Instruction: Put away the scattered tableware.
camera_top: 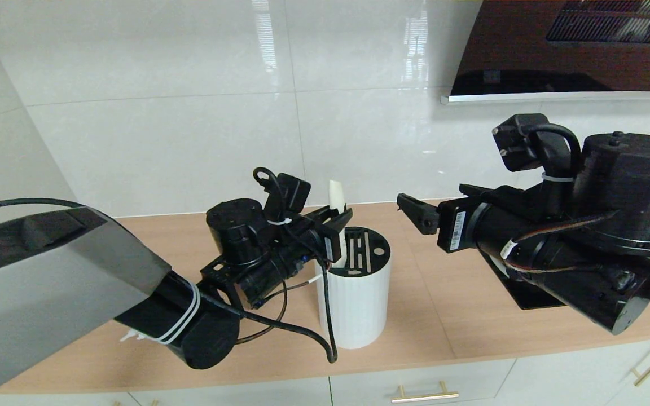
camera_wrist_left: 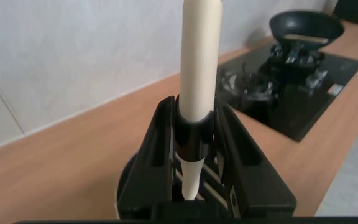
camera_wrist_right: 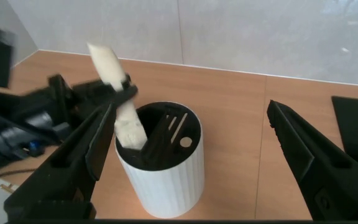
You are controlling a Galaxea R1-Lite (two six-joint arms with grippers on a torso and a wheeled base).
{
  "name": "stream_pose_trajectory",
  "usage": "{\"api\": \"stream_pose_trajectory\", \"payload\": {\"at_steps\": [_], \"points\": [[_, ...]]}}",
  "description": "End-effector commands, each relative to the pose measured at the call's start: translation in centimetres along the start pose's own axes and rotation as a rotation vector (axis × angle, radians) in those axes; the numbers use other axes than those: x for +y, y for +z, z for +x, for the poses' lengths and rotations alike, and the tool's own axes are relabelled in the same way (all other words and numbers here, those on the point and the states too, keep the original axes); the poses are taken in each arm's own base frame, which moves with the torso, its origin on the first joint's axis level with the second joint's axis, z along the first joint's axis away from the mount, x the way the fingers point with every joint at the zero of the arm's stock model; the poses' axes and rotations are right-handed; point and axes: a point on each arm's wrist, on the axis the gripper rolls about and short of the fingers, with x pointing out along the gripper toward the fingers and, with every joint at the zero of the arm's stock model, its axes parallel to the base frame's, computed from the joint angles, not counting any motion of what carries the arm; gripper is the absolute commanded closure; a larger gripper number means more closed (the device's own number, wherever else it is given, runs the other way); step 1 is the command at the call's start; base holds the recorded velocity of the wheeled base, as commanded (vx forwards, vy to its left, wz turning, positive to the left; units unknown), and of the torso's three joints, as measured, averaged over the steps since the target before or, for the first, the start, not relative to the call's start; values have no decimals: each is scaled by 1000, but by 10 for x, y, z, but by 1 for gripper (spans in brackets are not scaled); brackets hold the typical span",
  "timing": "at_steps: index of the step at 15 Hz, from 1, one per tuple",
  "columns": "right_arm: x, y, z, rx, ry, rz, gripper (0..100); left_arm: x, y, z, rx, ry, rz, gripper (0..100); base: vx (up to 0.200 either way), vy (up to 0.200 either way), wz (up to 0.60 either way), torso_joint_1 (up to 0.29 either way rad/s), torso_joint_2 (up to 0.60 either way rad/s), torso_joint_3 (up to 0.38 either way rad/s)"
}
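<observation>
**Finding: insertion stage**

Left pincer (camera_top: 339,219) clenched on a cream, rod-shaped plastic utensil (camera_top: 336,197), held upright so its lower end meets the slotted top of the white ribbed cylindrical holder (camera_top: 356,299). Right pincer (camera_top: 415,213) released, beside the holder.

Head cam looks down; wrist cams close in; all share holder (camera_top: 359,299).

bright, even light from above. vertical glare streaks on wall tiles (camera_top: 266,34); glossy hood (camera_top: 528,56) mirrors room. shadows soft, faint on counter (camera_top: 426,316) around white holder (camera_top: 359,304).
</observation>
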Motion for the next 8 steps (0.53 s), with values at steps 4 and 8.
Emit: {"api": "stream_pose_trajectory", "payload": {"at_steps": [4, 8], "points": [[1, -1, 1, 2, 2, 0, 0, 3, -30, 9, 71, 2, -10, 100, 0, 0, 0, 0, 0, 0], [1, -2, 0, 5, 2, -2, 0, 3, -32, 10, 71, 2, -10, 100, 0, 0, 0, 0, 0, 0]]}}
